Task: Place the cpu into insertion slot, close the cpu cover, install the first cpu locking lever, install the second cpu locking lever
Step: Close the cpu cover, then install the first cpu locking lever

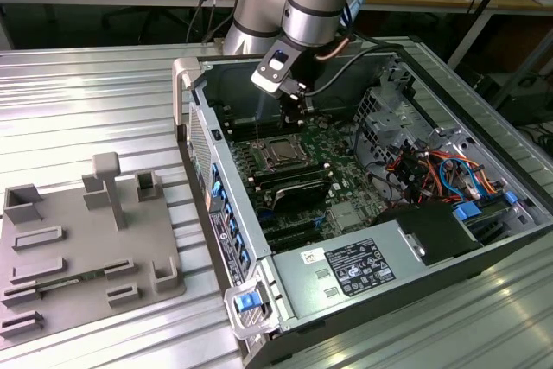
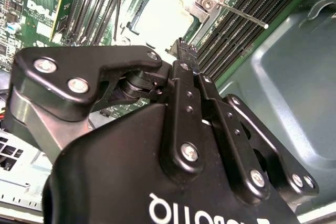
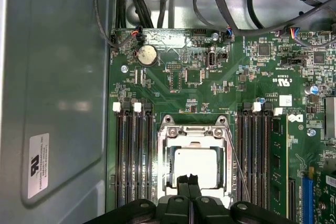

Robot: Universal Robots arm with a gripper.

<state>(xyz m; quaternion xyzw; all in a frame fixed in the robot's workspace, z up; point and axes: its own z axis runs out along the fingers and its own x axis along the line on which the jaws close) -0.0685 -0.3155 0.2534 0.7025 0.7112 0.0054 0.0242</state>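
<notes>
The cpu (image 3: 197,165) lies flat in the insertion slot (image 1: 281,152) on the green motherboard, its pale metal top (image 2: 161,20) showing. The cpu cover (image 3: 193,130) is down over it as a silver frame around the chip. One thin wire locking lever (image 2: 239,12) sticks out slantwise from the socket's corner over the memory slots; in the first wrist view that lever (image 3: 237,167) runs along one side of the socket. My gripper (image 3: 188,182) hangs just above the socket's edge, its fingers (image 2: 185,60) shut together with nothing between them. In the exterior view the gripper (image 1: 293,110) is inside the open case.
Black memory slots (image 3: 134,161) flank the socket on both sides. Cables (image 1: 432,170) and a drive cage fill the case on the exterior view's right, with the power supply (image 1: 363,265) in front. A grey fixture plate (image 1: 78,248) lies on the table at the exterior view's left.
</notes>
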